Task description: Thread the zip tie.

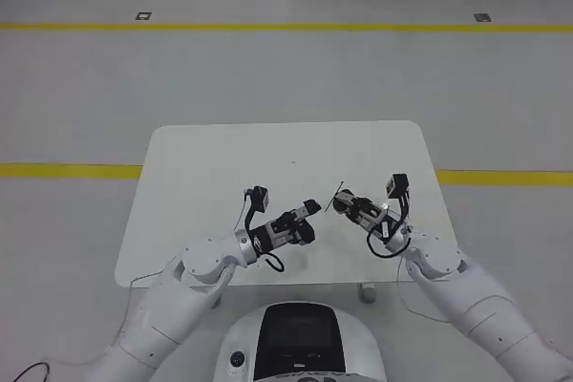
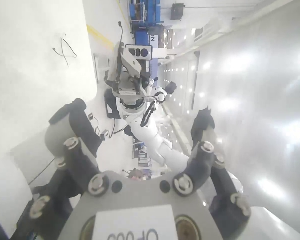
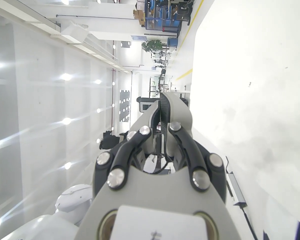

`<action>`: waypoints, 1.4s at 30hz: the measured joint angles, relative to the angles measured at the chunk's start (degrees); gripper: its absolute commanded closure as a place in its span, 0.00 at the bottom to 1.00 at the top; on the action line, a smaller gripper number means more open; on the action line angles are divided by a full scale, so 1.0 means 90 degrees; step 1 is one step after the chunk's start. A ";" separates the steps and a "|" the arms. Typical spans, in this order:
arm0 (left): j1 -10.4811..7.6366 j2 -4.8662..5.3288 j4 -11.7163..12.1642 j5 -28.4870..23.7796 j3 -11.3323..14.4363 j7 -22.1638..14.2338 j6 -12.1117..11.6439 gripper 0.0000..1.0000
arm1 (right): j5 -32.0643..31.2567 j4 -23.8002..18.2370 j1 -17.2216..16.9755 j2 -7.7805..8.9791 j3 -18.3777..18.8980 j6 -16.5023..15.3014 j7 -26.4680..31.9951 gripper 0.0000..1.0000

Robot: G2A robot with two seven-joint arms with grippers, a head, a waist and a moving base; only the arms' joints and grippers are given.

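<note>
So, from the top view: big white table (image 1: 220,162) with rounded corners, and both arms come in from the 6 o'clock edge and meet a bit toward 3 o'clock of the table's middle.

The left gripper (image 1: 310,210) points toward 3 o'clock. In its own wrist view the left gripper (image 2: 141,108) is spread wide, fingers (image 2: 75,116) well apart with nothing between them, and the other arm's wrist is straight ahead of it.

The right gripper (image 1: 342,201) sits just at 3 o'clock of the left one, facing it, close but not touching as far as I can see. In its wrist view the right gripper (image 3: 163,98) is clamped tight, pads pressed flat together.

The zip tie (image 1: 339,189) is pinched in that right gripper. It's a thin dark line sticking out of the tips toward 12 o'clock in the top view, up off the table. From the right wrist, the zip tie (image 3: 162,78) pokes out just past the fingertips. Which end is held, I can't tell.

Smallest bit: a few loose thin dark strands (image 2: 65,48) lie crossed over each other on the table in the left wrist view, well apart from both grippers.
</note>
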 measured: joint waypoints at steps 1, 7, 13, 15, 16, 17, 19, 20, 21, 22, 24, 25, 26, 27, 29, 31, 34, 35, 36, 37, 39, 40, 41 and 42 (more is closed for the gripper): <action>-0.0021 -0.0016 0.0041 -0.0032 0.0049 0.0075 -0.0037 0.00 | -0.0015 -0.0074 -0.0060 -0.0026 0.0035 0.0000 -0.0057 1.00; -0.0192 -0.0116 0.0261 -0.0052 0.0302 0.0666 -0.0304 0.00 | -0.0359 -0.0287 -0.0375 -0.0215 0.0254 0.0000 -0.0273 1.00; -0.0216 -0.0129 0.0282 0.0021 0.0343 0.0801 -0.0378 0.00 | -0.0365 -0.0319 -0.0462 -0.0294 0.0378 0.0000 -0.0413 1.00; -0.0215 -0.0129 0.0281 0.0019 0.0343 0.0800 -0.0377 0.00 | -0.0365 -0.0318 -0.0461 -0.0293 0.0376 0.0000 -0.0409 1.00; -0.0215 -0.0129 0.0281 0.0019 0.0343 0.0800 -0.0377 0.00 | -0.0365 -0.0318 -0.0461 -0.0293 0.0376 0.0000 -0.0408 1.00; -0.0211 -0.0129 0.0268 0.0055 0.0343 0.0838 -0.0392 0.00 | -0.0388 -0.0323 -0.0462 -0.0294 0.0378 0.0008 -0.0425 1.00; -0.0162 -0.0135 0.0202 0.0207 0.0364 0.1064 -0.0475 0.00 | -0.0518 -0.0361 -0.0486 -0.0309 0.0386 0.0020 -0.0527 1.00; -0.0127 -0.0139 0.0157 0.0247 0.0388 0.1169 -0.0503 0.00 | -0.0566 -0.0392 -0.0514 -0.0324 0.0391 0.0010 -0.0596 1.00; -0.0114 -0.0141 0.0136 0.0260 0.0395 0.1215 -0.0523 0.00 | -0.0577 -0.0409 -0.0535 -0.0336 0.0399 0.0003 -0.0636 1.00; -0.0108 -0.0142 0.0127 0.0291 0.0404 0.1256 -0.0534 0.00 | -0.0587 -0.0420 -0.0555 -0.0348 0.0408 0.0000 -0.0665 1.00; -0.0124 -0.0149 0.0109 0.0419 0.0446 0.1314 -0.0580 0.00 | -0.0647 -0.0431 -0.0586 -0.0369 0.0434 -0.0001 -0.0714 1.00; -0.0130 -0.0152 0.0109 0.0451 0.0455 0.1340 -0.0609 0.00 | -0.0661 -0.0432 -0.0588 -0.0371 0.0441 -0.0001 -0.0725 1.00; -0.0132 -0.0152 0.0111 0.0463 0.0458 0.1355 -0.0624 0.00 | -0.0665 -0.0432 -0.0588 -0.0372 0.0442 -0.0001 -0.0727 1.00; -0.0133 -0.0153 0.0112 0.0463 0.0458 0.1357 -0.0626 0.00 | -0.0665 -0.0432 -0.0587 -0.0372 0.0442 0.0000 -0.0726 1.00; -0.0132 -0.0152 0.0112 0.0458 0.0456 0.1356 -0.0624 0.00 | -0.0662 -0.0432 -0.0586 -0.0371 0.0442 0.0000 -0.0724 1.00; -0.0131 -0.0152 0.0112 0.0456 0.0456 0.1355 -0.0623 0.00 | -0.0661 -0.0432 -0.0587 -0.0371 0.0441 0.0001 -0.0724 1.00; -0.0111 -0.0160 0.0083 0.0441 0.0479 0.1411 -0.0655 0.00 | -0.0698 -0.0461 -0.0625 -0.0389 0.0471 0.0037 -0.0790 1.00; -0.0111 -0.0161 0.0082 0.0452 0.0484 0.1429 -0.0649 0.00 | -0.0725 -0.0470 -0.0647 -0.0399 0.0491 0.0037 -0.0818 1.00; -0.0113 -0.0162 0.0078 0.0469 0.0487 0.1442 -0.0650 0.00 | -0.0752 -0.0474 -0.0662 -0.0406 0.0507 0.0035 -0.0843 1.00; -0.0116 -0.0162 0.0073 0.0503 0.0488 0.1460 -0.0675 0.00 | -0.0792 -0.0476 -0.0677 -0.0413 0.0526 0.0026 -0.0894 1.00; -0.0119 -0.0162 0.0073 0.0555 0.0481 0.1511 -0.0726 0.00 | -0.0844 -0.0476 -0.0690 -0.0420 0.0549 0.0013 -0.0986 1.00; -0.0119 -0.0162 0.0073 0.0557 0.0481 0.1514 -0.0729 0.00 | -0.0845 -0.0476 -0.0691 -0.0420 0.0549 0.0012 -0.0985 1.00; -0.0119 -0.0162 0.0074 0.0557 0.0480 0.1514 -0.0729 0.00 | -0.0844 -0.0476 -0.0690 -0.0420 0.0549 0.0012 -0.0978 1.00; -0.0119 -0.0162 0.0074 0.0555 0.0480 0.1513 -0.0727 0.00 | -0.0842 -0.0476 -0.0689 -0.0419 0.0548 0.0012 -0.0974 1.00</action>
